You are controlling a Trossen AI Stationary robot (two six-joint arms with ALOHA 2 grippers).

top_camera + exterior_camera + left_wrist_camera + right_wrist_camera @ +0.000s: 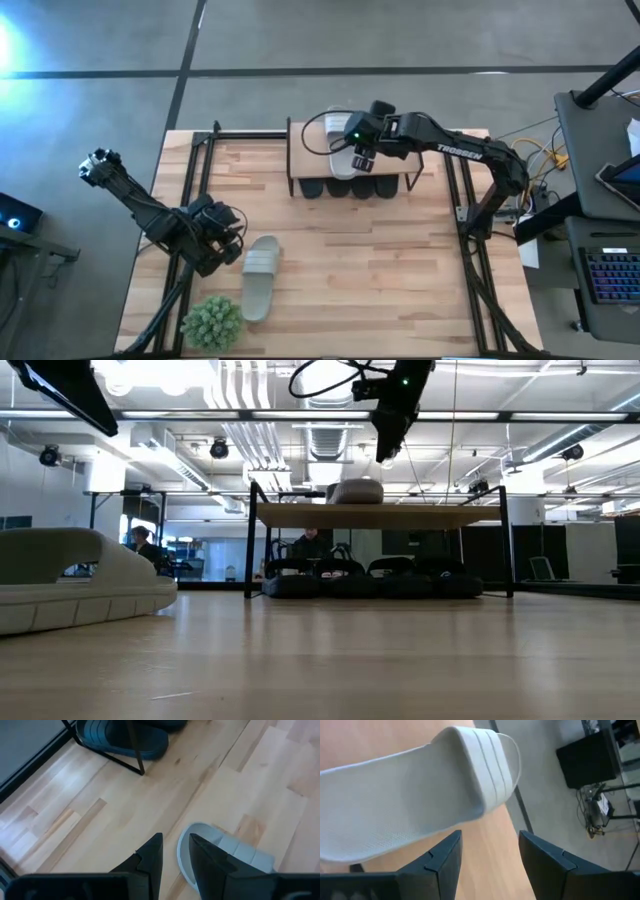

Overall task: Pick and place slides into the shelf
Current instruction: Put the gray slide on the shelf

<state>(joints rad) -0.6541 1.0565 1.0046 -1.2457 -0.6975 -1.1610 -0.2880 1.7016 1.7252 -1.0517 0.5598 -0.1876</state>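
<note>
One pale slide lies flat on its sole on the table, near the front left; the low view shows it too. My left gripper hovers just left of its far end, slightly open, with nothing between the fingers. A second pale slide lies on the shelf's plank top. My right gripper hangs open above it, clear of it. Black slides sit in a row under the shelf.
A small green plant stands at the table's front left corner, close to the pale slide on the table. A black frame runs along the table's sides. Bare wood lies between the shelf and the front edge.
</note>
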